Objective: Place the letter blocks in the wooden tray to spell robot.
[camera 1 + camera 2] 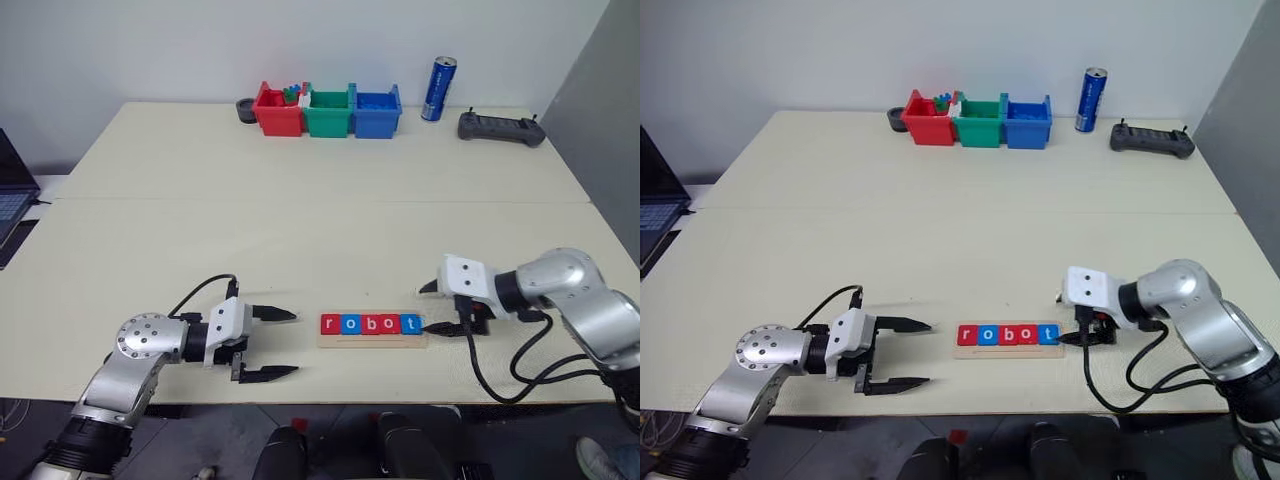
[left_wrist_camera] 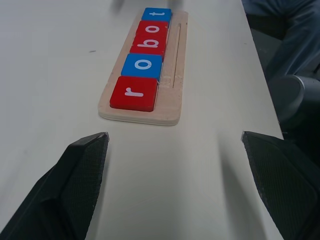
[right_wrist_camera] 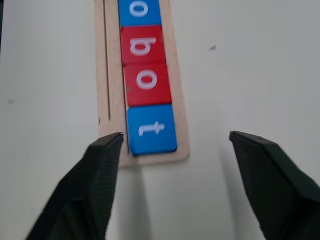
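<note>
Five light, stiff red and blue letter blocks (image 1: 371,324), graspable by opposite edges, fill the pale wooden tray (image 1: 372,342) between both empty, spread grippers, left (image 1: 271,343) and right (image 3: 172,145).

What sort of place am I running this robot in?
Probably a lab or office test bench: a plain pale table against a bare wall, with sorting bins, a handheld controller and a drink can along its far edge, and a laptop off to the robot's left.

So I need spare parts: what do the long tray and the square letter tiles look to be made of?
The long pale tray looks like unfinished light wood, matte with a routed groove. The red and blue square letter tiles look smooth, painted or plastic; which, I can't tell.
</note>
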{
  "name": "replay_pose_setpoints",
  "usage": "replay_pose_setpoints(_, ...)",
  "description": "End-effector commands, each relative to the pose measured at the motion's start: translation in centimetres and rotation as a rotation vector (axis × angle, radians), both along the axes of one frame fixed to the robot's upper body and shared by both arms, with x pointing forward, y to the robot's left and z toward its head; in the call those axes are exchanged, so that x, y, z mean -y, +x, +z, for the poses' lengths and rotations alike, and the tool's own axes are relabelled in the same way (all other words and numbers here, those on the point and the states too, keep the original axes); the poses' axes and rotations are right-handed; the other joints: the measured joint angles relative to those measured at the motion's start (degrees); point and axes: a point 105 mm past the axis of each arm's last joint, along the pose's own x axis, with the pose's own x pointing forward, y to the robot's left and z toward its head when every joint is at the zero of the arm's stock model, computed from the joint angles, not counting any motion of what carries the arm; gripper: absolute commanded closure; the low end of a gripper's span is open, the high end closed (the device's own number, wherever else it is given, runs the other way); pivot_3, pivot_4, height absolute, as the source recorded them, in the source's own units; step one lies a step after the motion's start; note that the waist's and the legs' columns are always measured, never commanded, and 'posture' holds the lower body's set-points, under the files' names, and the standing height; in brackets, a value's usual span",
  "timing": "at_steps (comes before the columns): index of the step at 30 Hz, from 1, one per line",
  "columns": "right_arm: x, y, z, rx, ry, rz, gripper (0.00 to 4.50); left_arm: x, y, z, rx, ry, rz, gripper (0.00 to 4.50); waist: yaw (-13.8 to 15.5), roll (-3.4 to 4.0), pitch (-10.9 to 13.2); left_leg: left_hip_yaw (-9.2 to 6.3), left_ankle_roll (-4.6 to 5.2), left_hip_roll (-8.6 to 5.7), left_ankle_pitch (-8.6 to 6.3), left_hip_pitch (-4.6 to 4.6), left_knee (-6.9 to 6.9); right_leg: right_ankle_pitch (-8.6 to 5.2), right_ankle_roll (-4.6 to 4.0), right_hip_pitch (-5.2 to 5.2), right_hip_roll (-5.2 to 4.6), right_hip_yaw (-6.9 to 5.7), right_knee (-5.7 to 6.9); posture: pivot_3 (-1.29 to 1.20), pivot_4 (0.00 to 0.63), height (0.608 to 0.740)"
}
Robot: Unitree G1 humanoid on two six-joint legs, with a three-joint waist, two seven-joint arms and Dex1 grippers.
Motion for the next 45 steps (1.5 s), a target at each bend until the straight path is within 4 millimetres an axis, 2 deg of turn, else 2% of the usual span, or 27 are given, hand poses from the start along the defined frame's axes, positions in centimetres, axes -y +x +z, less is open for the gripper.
replay_pose_setpoints(1, 0.3, 0.0, -0.2, 0.052, -0.05, 0.017, 2.43, 0.6, 0.2, 1.5, 0.05, -0.006, -0.02, 0.0, -0.01, 0.0, 0.0, 0.01, 0.0, 0.0, 0.0, 0.0, 0.0, 0.0, 0.0, 0.0, 0.0, 0.01, 0.0, 0.0, 0.15, 0.74)
replay_pose_setpoints(5, 0.0, 0.1, -0.8, 0.051, -0.06, 0.017, 3.84, 1.0, 0.4, 2.0, 0.052, -0.011, -0.024, 0.0, -0.03, 0.0, 0.0, 0.01, 0.0, 0.0, 0.0, 0.01, 0.0, -0.01, 0.02, 0.0, 0.01, 0.0, 0.01, 0.0, 0.15, 0.74)
replay_pose_setpoints(15, -0.7, 0.2, -1.7, 0.038, -0.061, 0.035, 3.84, 1.2, 0.4, 2.4, 0.046, -0.019, -0.014, 0.0, -0.06, 0.0, 0.0, 0.01, 0.0, 0.0, 0.0, 0.01, 0.0, 0.0, 0.0, 0.0, 0.01, 0.01, 0.01, 0.0, 0.15, 0.74)
replay_pose_setpoints(29, -1.5, -0.1, -0.6, 0.046, -0.026, 0.059, 3.84, 1.2, 0.4, 2.5, 0.048, -0.017, -0.009, 0.0, -0.07, 0.0, 0.0, 0.0, 0.0, 0.0, 0.0, 0.0, 0.0, 0.02, -0.03, 0.0, 0.01, 0.0, 0.01, 0.0, 0.15, 0.74)
replay_pose_setpoints(36, -2.2, 0.0, -0.9, 0.042, -0.013, 0.061, 3.84, 1.1, 0.6, 2.4, 0.048, -0.019, -0.007, 0.0, -0.07, 0.0, 0.0, 0.0, 0.0, 0.0, 0.0, 0.0, 0.0, 0.01, -0.02, 0.0, 0.01, 0.01, 0.01, 0.0, 0.15, 0.74)
replay_pose_setpoints(44, -0.7, 0.6, 0.7, 0.068, -0.014, 0.026, 3.84, 0.3, 1.1, 2.2, 0.064, 0.001, 0.046, 0.0, -0.06, 0.0, 0.0, 0.0, 0.0, 0.0, 0.0, 0.0, 0.0, 0.02, -0.03, 0.0, 0.0, 0.0, 0.01, 0.0, 0.15, 0.74)
replay_pose_setpoints(45, -0.4, 0.6, 1.0, 0.072, -0.01, 0.023, 3.68, 0.1, 1.3, 2.2, 0.061, 0.013, 0.064, 0.0, -0.05, 0.0, 0.0, 0.0, 0.0, 0.0, 0.0, 0.0, 0.0, 0.02, -0.03, 0.0, 0.0, 0.0, 0.01, 0.0, 0.15, 0.74)
